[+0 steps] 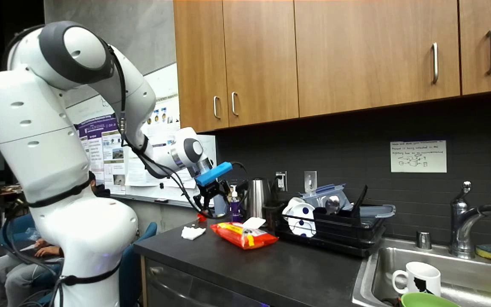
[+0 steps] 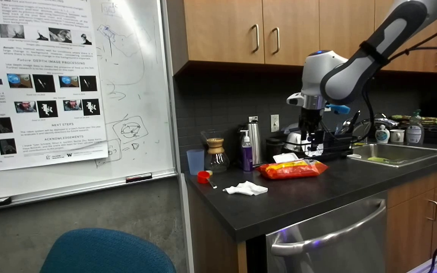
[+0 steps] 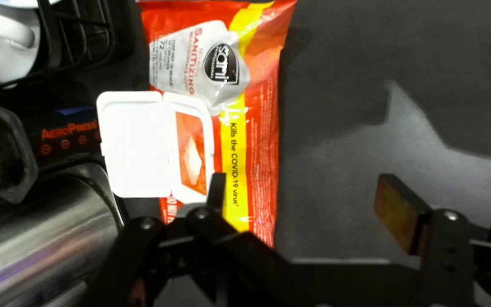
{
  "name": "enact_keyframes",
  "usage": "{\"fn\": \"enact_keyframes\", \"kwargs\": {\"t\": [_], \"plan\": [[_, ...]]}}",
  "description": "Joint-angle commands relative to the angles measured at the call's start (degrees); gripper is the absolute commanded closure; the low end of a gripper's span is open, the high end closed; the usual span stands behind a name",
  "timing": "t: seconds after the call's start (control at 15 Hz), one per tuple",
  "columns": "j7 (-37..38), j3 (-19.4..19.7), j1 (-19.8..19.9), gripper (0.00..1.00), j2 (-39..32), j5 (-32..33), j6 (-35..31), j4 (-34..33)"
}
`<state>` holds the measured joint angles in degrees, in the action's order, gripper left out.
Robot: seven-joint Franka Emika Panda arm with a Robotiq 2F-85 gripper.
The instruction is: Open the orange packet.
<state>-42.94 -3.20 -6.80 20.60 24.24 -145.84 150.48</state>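
A dark counter [image 2: 286,199] runs along a dark wall [image 1: 339,153] beneath wooden cabinets [image 1: 254,64], past a sink [image 2: 425,151] to a free end. At that end's back corner stands a blue cup [image 2: 195,162], with a red scoop [image 2: 203,177] near it by the end edge and a crumpled white tissue [image 1: 193,233] closer to the front. Between the tissue and a black dish rack [image 1: 339,230], set back from the front edge, the orange packet [image 3: 241,123] lies printed side up, its white lid [image 3: 134,145] folded back toward the wall. That side is crowded: a steel flask [image 1: 258,198] and a black AeroPress [image 3: 68,138] are just beside the packet, a purple pump bottle [image 2: 247,153] near one end, the rack with a white spotted cup [image 1: 301,219] near the other. I hang above the counter in both exterior views, my gripper [image 3: 305,196] spread wide, fingers [image 3: 392,213] well apart. In the wrist view one overlaps the packet next to the lid; whether it touches, I cannot tell. The other is toward the front edge, and between them I see packet margin and countertop.
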Motion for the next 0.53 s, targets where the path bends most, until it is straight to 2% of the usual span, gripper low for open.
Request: {"fn": "enact_keyframes", "kwargs": {"t": [0.0, 0.2, 0.27, 0.33, 0.47], "plan": [[0.6, -0.5, -1.7, 0.0, 6.2, -3.7, 12.0, -0.8], [2.7, -1.2, -2.4, 0.0, 8.4, -4.4, 21.7, -2.5], [1.3, -0.5, -3.2, 0.0, 9.1, -4.9, 22.7, -2.3], [2.2, -0.3, -2.6, 0.0, 7.6, -3.1, 19.7, -2.0], [2.1, -0.3, -3.1, 0.0, 8.4, -3.6, 21.4, -2.1]]}}
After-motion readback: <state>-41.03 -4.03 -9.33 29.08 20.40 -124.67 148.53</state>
